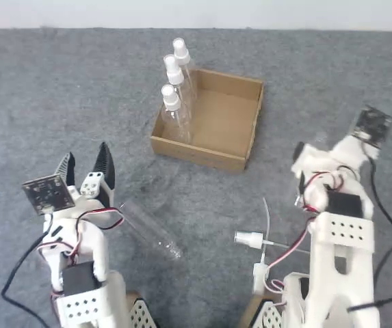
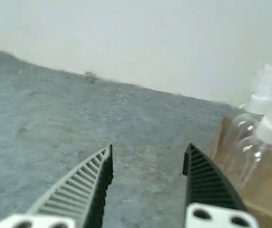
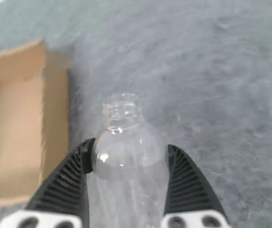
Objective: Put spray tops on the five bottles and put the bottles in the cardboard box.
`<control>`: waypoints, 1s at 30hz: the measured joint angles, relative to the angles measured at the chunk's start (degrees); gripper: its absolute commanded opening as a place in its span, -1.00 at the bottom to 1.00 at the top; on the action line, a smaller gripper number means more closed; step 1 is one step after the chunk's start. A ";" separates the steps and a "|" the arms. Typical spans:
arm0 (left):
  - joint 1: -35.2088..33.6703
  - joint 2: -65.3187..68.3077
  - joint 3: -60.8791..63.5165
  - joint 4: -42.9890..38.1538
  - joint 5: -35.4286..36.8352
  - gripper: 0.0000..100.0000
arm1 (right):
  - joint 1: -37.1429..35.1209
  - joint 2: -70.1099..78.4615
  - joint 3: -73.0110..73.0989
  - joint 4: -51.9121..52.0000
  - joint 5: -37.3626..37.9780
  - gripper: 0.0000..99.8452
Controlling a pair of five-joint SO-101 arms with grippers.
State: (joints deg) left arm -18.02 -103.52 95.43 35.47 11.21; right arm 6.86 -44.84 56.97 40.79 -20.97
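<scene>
The right claw [image 3: 129, 148] is gripping a clear plastic bottle [image 3: 121, 114] with an open, capless threaded neck. Its two black ribbed fingers [image 3: 69, 185] are pressing on the bottle's shoulders from either side, and the neck is sticking out past the fingertips. Seen from the high view, this arm is sitting at about 4 o'clock on the grey carpeted table [image 1: 45, 82], holding its claw near the 4 o'clock corner of a shallow open brown cardboard box [image 1: 223, 116], which is sitting toward 12 o'clock on the table. The left claw [image 1: 86, 156] is sitting at about 8 o'clock on the table, its black fingers spreading wide with nothing between them and pointing toward 12 o'clock. At 7 o'clock from the box, a second clear bottle [image 1: 148, 229], also capless, is lying on its side on the carpet just beside the left arm. At 5 o'clock from the box, a white spray top [image 1: 249, 238] with a thin dip tube is lying on the carpet, and another white spray top [image 1: 260, 271] is lying just past it toward 6 o'clock, by the right arm's base. Inside the box, three clear bottles [image 1: 174, 70] wearing white spray tops are standing upright in a row along its 9 o'clock wall.
</scene>
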 measured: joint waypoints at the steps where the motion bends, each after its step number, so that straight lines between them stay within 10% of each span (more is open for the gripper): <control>1: 0.97 0.00 -1.41 0.97 -0.09 -0.54 | 1.23 -0.09 0.00 0.00 -0.97 -0.99; 12: 27.25 0.00 -11.60 14.33 -12.31 -0.54 | 7.82 -0.09 0.00 -0.26 -4.75 -0.99; 30: 51.52 2.90 -9.23 25.49 -16.88 -0.46 | 7.91 -0.26 5.36 -10.37 -4.75 -0.99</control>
State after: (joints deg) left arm 33.49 -100.62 86.20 60.97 -5.67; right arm 14.77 -45.10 62.33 30.42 -25.71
